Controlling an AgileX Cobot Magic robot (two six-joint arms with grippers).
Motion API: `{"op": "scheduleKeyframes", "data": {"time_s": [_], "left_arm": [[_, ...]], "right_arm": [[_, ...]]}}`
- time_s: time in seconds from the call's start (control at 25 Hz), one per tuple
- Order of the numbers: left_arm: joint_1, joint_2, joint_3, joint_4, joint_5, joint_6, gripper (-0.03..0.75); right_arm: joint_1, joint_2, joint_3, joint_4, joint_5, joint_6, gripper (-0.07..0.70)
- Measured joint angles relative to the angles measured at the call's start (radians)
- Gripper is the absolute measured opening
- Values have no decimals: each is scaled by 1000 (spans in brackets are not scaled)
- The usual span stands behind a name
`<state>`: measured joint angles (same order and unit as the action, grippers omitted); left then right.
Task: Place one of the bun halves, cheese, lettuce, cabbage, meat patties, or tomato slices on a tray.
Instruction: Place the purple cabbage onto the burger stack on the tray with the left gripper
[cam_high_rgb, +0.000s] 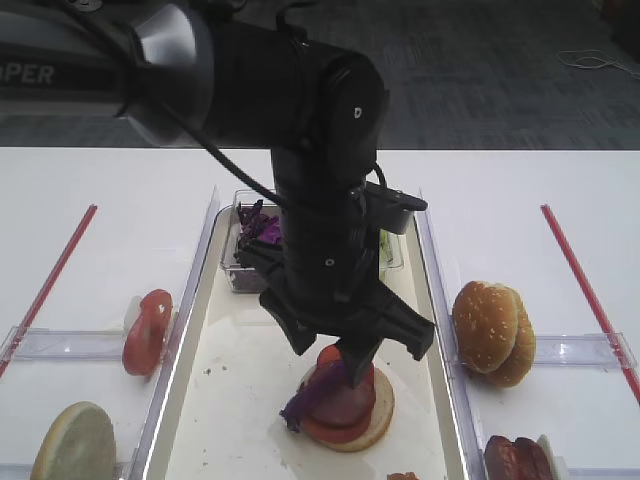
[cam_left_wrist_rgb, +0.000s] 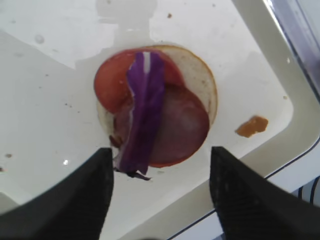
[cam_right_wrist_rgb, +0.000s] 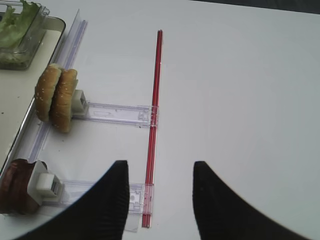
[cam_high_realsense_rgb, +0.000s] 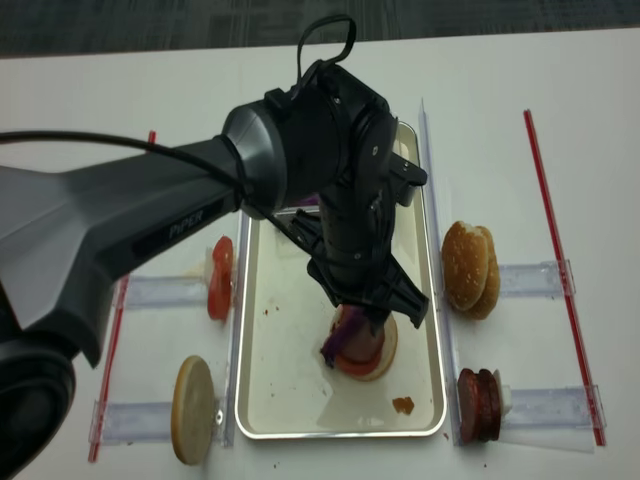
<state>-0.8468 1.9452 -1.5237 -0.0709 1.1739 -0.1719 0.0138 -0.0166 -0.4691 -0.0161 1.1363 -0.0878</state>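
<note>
Exterior high: the left gripper (cam_high_rgb: 350, 345) hangs spread over the tray (cam_high_rgb: 225, 400). Left wrist: directly below its parted fingers (cam_left_wrist_rgb: 75, 200), touching neither, the cabbage (cam_left_wrist_rgb: 142, 112) lies across a patty (cam_left_wrist_rgb: 182, 125) (tomato (cam_left_wrist_rgb: 112, 87) beside). Right wrist: right gripper (cam_right_wrist_rgb: 159, 200) spread, empty; buns (cam_right_wrist_rgb: 55, 97) far left.

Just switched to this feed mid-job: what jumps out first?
The big black left gripper hangs open just above the tray, straddling a half-built burger. There, a purple cabbage strip lies across a tomato slice and meat patty on a bun half. Right of the tray, two spare bun halves stand on edge.
</note>
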Motion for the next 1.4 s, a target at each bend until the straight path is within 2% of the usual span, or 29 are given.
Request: {"op": "scheduleKeyframes", "data": {"time_s": [0.2,0.8,1.4], "left_arm": [[30,0,-2,12,35,-13,403],[81,-22,-2,14,37,-21,403],[222,-115,-2,18,44,-26,403]], "right_arm": [[0,0,0,0,0,0,328],[0,0,0,0,0,2,328],[0,0,0,0,-1,4,328]]}}
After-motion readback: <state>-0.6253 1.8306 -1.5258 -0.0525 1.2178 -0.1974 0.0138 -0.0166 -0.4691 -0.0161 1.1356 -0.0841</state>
